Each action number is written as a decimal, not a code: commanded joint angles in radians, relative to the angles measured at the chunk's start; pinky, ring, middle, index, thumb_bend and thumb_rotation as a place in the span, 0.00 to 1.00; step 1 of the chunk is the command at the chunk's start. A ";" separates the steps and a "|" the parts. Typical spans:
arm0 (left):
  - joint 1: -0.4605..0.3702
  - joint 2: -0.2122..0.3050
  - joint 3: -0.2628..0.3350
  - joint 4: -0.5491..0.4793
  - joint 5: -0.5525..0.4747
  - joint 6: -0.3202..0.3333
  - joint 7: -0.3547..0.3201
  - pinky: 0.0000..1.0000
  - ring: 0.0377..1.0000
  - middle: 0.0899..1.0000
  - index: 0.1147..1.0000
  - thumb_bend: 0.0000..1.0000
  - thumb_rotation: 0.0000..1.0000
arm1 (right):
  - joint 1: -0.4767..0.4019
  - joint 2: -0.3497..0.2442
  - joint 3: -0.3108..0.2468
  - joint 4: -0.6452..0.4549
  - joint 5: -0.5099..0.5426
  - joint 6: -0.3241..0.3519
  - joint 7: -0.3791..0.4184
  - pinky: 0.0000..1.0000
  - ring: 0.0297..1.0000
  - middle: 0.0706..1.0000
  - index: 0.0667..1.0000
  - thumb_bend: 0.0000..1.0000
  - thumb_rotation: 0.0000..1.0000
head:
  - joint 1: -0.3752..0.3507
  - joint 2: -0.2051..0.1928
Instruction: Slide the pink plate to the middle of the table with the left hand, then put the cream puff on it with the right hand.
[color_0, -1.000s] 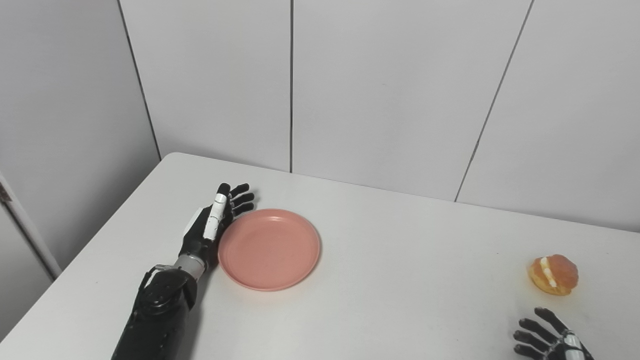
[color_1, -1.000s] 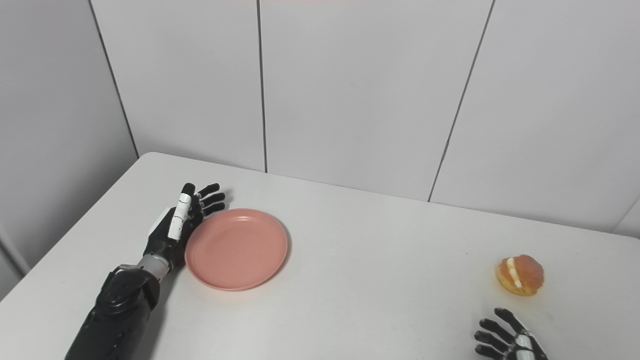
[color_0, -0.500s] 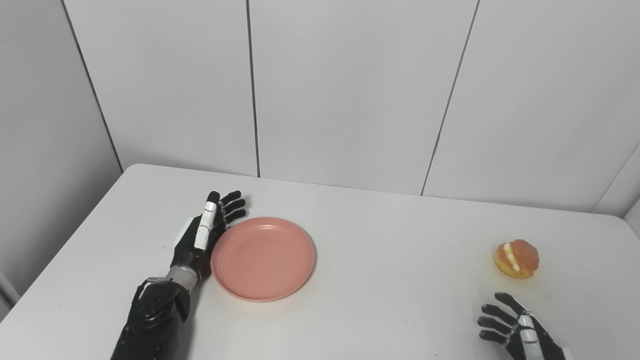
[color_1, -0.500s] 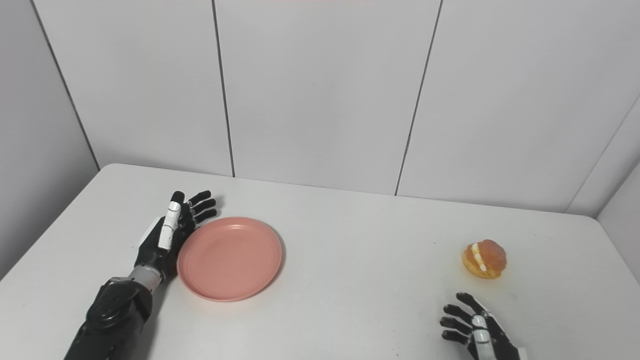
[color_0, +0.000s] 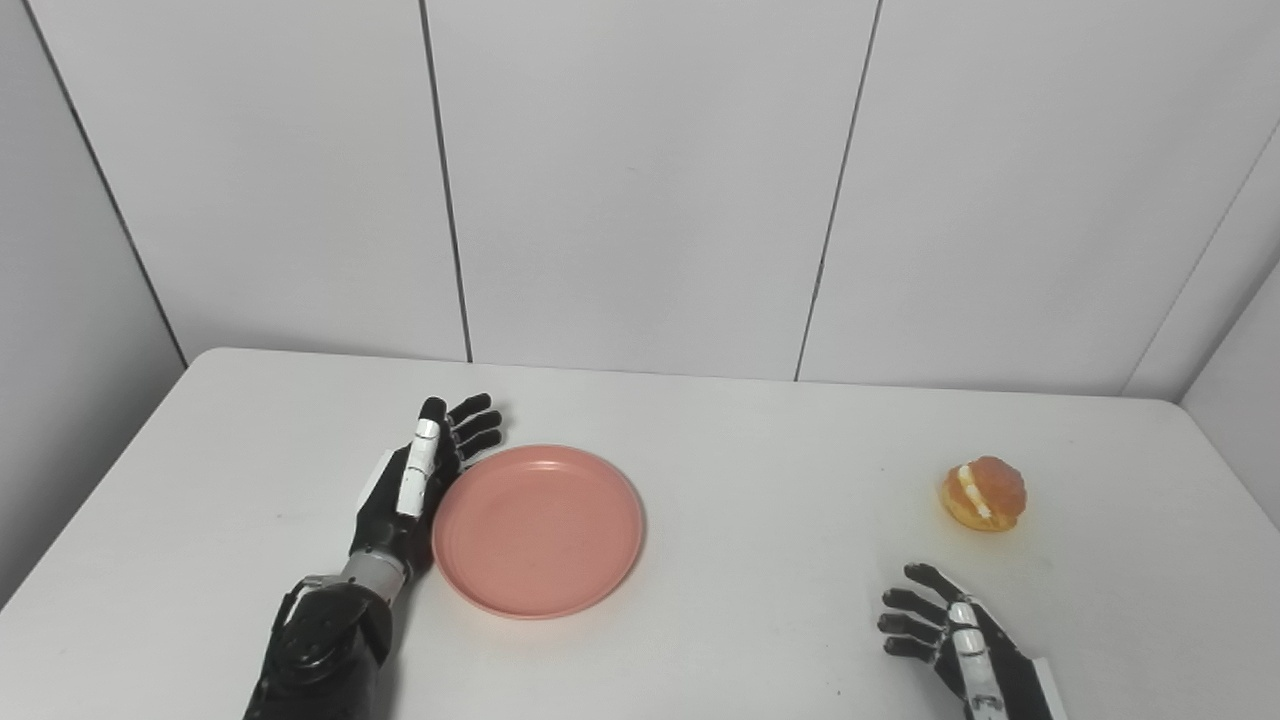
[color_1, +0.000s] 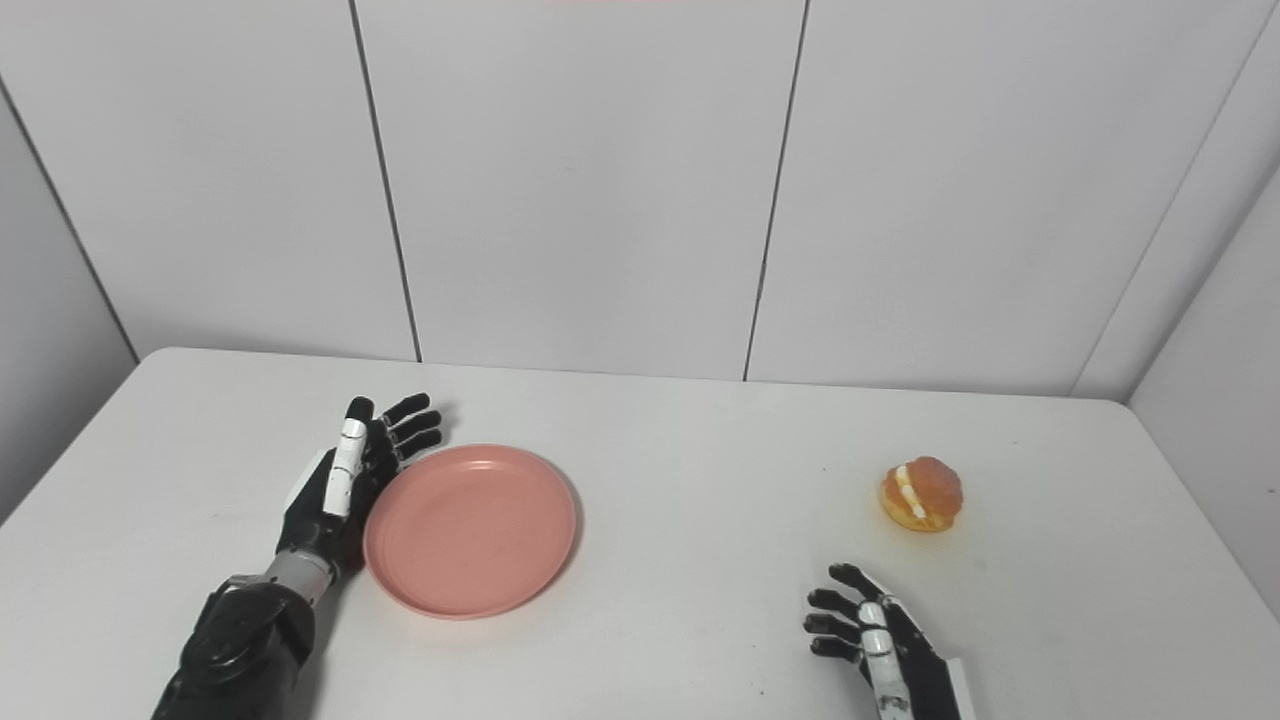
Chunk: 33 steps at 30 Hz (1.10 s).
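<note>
A broad bare stretch of the white table lies across the middle of the frame, between the pink plate at lower left and the cream puff at right, with nothing standing in it. The left hand, fingers spread, lies against the plate's left rim and blocks that side, while the plate's right and near sides are free. The right hand, open at lower right, has bare table between it and the cream puff; grey wall panels close off the far edge.

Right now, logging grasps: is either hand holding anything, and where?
Nothing held: left hand rests open against the round pink plate's rim; right hand open.
</note>
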<state>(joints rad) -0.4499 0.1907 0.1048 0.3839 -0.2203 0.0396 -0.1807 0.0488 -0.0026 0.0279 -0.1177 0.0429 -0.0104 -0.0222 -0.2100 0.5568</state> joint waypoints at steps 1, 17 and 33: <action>0.000 -0.012 -0.008 -0.034 0.012 0.027 0.015 0.73 0.84 0.81 0.76 0.81 1.00 | -0.003 0.021 0.028 -0.011 -0.009 0.043 0.016 0.62 0.65 0.67 0.74 0.68 0.92 | -0.013 0.001; 0.058 -0.107 -0.041 -0.180 0.067 0.105 0.092 0.71 0.82 0.81 0.75 0.77 1.00 | -0.022 0.062 0.056 0.014 -0.064 0.037 -0.015 0.60 0.64 0.66 0.74 0.67 0.91 | -0.113 -0.008; 0.080 -0.147 -0.016 -0.106 0.037 -0.046 0.085 0.84 0.89 0.85 0.73 0.83 1.00 | -0.039 0.106 0.069 0.041 -0.120 0.046 -0.053 0.57 0.63 0.66 0.74 0.65 0.89 | -0.217 -0.022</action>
<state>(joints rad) -0.3704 0.0476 0.0857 0.2701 -0.1711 0.0112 -0.0841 0.0095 0.0830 0.0749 -0.0866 -0.0702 0.0057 -0.0896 -0.4234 0.5354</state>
